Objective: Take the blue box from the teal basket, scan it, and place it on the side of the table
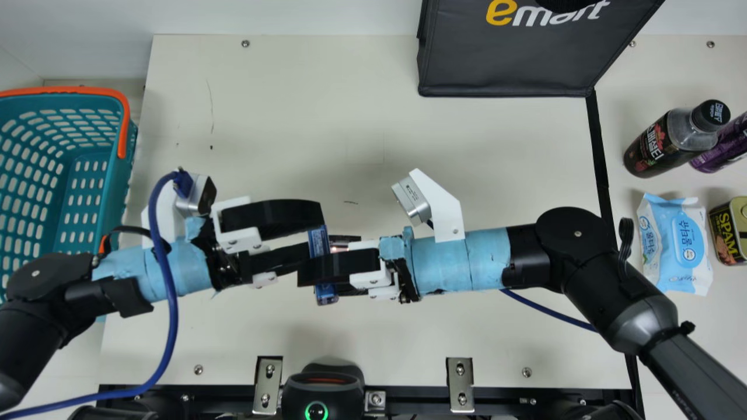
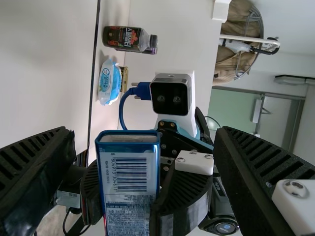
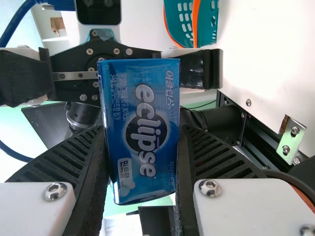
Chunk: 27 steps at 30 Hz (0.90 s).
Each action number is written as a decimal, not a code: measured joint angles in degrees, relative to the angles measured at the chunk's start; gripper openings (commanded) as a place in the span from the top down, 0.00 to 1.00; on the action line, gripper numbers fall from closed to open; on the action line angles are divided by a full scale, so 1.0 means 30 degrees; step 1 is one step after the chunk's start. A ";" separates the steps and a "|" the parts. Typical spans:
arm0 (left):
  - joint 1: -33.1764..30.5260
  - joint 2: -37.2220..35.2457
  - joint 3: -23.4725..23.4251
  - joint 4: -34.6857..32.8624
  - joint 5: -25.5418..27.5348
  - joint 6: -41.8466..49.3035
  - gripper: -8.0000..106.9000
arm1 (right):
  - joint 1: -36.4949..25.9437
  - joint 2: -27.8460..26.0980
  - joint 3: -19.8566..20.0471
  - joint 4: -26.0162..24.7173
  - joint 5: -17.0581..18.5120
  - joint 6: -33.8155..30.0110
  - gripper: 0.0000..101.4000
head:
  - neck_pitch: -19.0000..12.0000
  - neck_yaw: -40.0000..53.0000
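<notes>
The blue box is held above the middle of the table by my right gripper, its fingers on opposite sides of the box. In the right wrist view, the blue box stands between the pads of my right gripper. My left gripper is open, facing the right one, with its fingertips close to the box. Through the left wrist view, the blue box shows its barcode side between the widely parted fingers of my left gripper. The teal basket is at the far left.
A scanner with a green light stands at the table's near edge. A black bag is at the back. On the right are a dark bottle, a purple bottle, a wipes pack and a can.
</notes>
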 measured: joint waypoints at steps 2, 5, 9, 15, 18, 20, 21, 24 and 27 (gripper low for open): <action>0.0114 -0.0070 -0.0010 0.0183 -0.0166 -0.0121 0.15 | 0.0000 0.0000 0.0000 0.0000 0.0000 0.0000 1.00 | 0.0000 0.0029; 0.0288 -0.0227 -0.0060 0.0406 -0.0515 -0.0334 0.15 | 0.0000 0.0000 0.0000 0.0000 0.0000 0.0000 1.00 | 0.0000 0.0029; 0.0693 -0.0544 -0.0146 0.0954 -0.1181 -0.0872 0.15 | 0.0000 0.0000 0.0000 0.0000 0.0000 0.0000 1.00 | 0.0000 0.0029; 0.1689 -0.1260 -0.0302 0.2169 -0.2453 -0.1700 0.15 | 0.0000 0.0000 0.0000 0.0000 0.0000 0.0000 1.00 | 0.0000 0.0029; 0.2307 -0.1584 -0.0602 0.3046 -0.3000 -0.2255 0.15 | 0.0000 0.0000 0.0000 0.0000 0.0000 0.0000 1.00 | 0.0000 0.0029; 0.2699 -0.1762 -0.0823 0.3743 -0.3242 -0.2551 0.15 | 0.0000 0.0000 0.0000 0.0000 0.0000 0.0000 1.00 | 0.0000 0.0029; 0.2942 -0.1904 -0.1024 0.4181 -0.3396 -0.2789 0.15 | 0.0000 0.0000 0.0000 0.0000 0.0000 0.0000 1.00 | 0.0000 0.0029; 0.3674 -0.2224 -0.1578 0.5693 -0.3613 -0.3378 0.15 | 0.0000 0.0000 0.0000 0.0000 0.0000 0.0000 1.00 | 0.0000 0.0029; 0.4377 -0.2550 -0.2355 0.7387 -0.3569 -0.4092 0.15 | 0.0000 0.0000 0.0000 0.0000 0.0000 0.0000 1.00 | 0.0000 0.0029</action>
